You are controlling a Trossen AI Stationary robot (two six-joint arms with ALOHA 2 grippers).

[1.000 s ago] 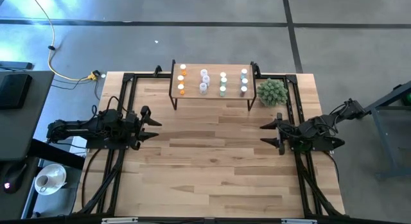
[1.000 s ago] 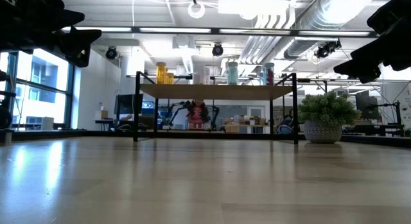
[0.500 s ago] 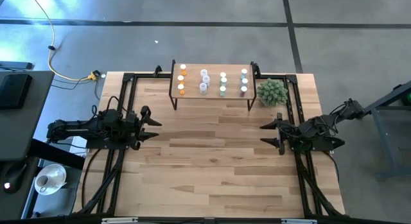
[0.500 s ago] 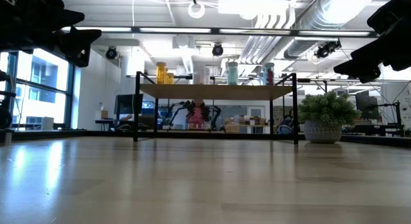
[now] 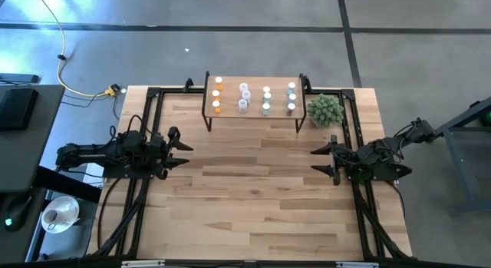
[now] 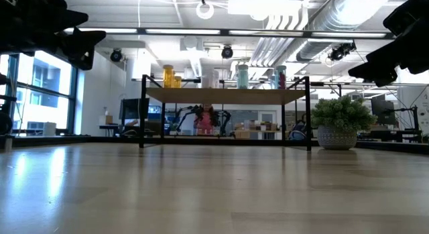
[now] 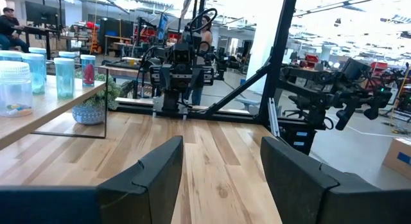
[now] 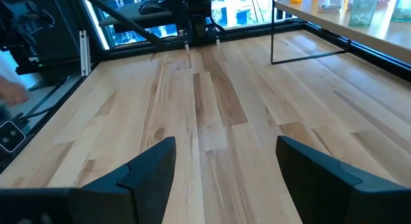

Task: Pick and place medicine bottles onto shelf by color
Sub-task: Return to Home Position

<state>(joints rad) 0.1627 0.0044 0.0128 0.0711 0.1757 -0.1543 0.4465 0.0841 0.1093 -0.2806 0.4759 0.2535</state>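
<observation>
The shelf (image 5: 255, 114) stands at the table's far edge on thin black legs. The medicine bottles stand upright on it in rows by colour: orange (image 5: 217, 95) at the left, then pale pink (image 5: 244, 97), green (image 5: 266, 100) and blue (image 5: 291, 97). They also show in the low view (image 6: 167, 76) and in the left wrist view (image 7: 64, 76). My left gripper (image 5: 182, 150) is open and empty at the table's left side. My right gripper (image 5: 321, 160) is open and empty at the table's right side. Both hang above the tabletop.
A spiky green plant ball in a pot (image 5: 325, 110) stands just right of the shelf. Black frame rails (image 5: 150, 107) run along the table's left, right and far sides. The bare wooden tabletop (image 5: 253, 183) lies between the grippers. A person sits in the room behind (image 7: 9, 22).
</observation>
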